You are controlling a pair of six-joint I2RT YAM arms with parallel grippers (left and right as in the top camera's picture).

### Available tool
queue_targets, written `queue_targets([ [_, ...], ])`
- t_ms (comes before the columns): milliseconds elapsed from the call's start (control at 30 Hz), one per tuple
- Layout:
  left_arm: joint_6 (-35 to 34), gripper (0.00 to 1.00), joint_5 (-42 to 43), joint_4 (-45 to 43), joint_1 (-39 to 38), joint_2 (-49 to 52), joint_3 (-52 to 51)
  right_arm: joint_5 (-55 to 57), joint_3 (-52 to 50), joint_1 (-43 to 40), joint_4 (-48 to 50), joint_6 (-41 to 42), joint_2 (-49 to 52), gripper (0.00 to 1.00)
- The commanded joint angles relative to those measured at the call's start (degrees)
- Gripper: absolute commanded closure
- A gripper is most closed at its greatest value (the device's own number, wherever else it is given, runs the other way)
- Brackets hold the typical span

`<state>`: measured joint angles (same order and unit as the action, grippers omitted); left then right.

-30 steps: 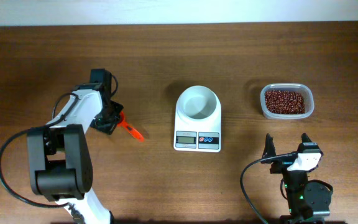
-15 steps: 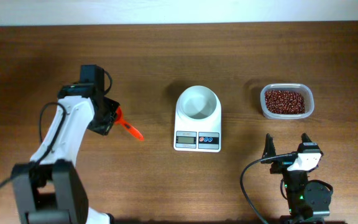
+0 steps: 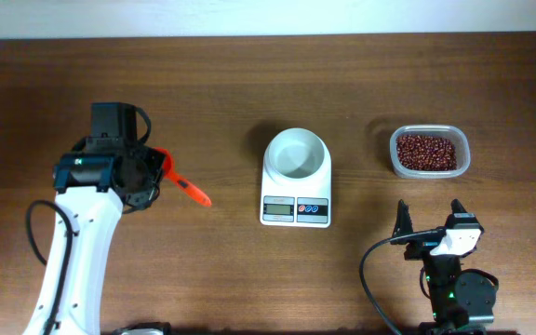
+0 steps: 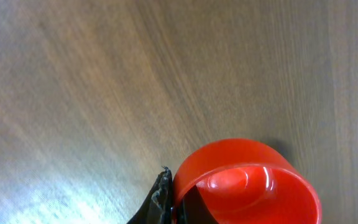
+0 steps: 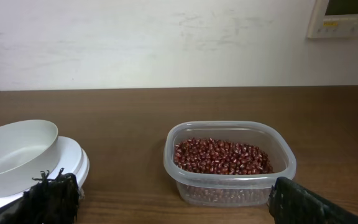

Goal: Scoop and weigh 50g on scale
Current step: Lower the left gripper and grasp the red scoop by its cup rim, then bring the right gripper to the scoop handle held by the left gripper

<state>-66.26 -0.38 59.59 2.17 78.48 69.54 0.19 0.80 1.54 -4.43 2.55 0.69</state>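
Clamping the orange scoop point(image 3: 186, 189), the left gripper point(image 3: 147, 172) sits closed on it at the left side of the table point(image 3: 249, 74), well apart from the scale point(image 3: 296, 197); the left wrist view shows the scoop's round cup empty beside one dark finger point(image 4: 160, 199). Right gripper point(image 3: 429, 219) rests near the front edge with its jaws wide apart, holding nothing. Scale stands mid-table with an empty white bowl point(image 3: 295, 154) on top, and the beans point(image 3: 425, 151) are all in the clear tub point(image 3: 394, 166) to its right, none in the bowl.
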Motion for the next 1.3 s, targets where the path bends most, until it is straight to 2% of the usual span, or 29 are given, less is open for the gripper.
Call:
queue_targets([
  [0, -3.61, 1.00, 0.22, 1.90, 0.22, -2.32, 0.07, 0.11, -0.48, 0.33, -0.09, -0.44, -0.48, 0.01],
  [267, -3.67, 1.00, 1.07, 3.28, -1.92, -4.15, 0.07, 0.11, -0.48, 0.33, -0.09, -0.44, -0.48, 0.01],
  [500, -7.52, 1.00, 1.05, 3.48, -6.78, -4.28, 0.07, 0.09, -0.48, 0.33, -0.09, -0.44, -0.48, 0.01],
  [667, -11.61, 1.00, 0.50, 6.67, -9.44, -6.23, 0.17, 0.11, -0.48, 0.33, -0.09, -0.44, -0.48, 0.01],
  [900, -11.91, 1.00, -4.20, 8.41, -9.60, -9.66, 0.15, 0.11, -0.48, 0.33, -0.09, -0.44, -0.48, 0.01],
  [1267, -13.22, 1.00, -4.61, 6.60, -9.60, -9.62, 0.15, 0.11, -0.48, 0.33, -0.09, -0.44, -0.48, 0.01],
])
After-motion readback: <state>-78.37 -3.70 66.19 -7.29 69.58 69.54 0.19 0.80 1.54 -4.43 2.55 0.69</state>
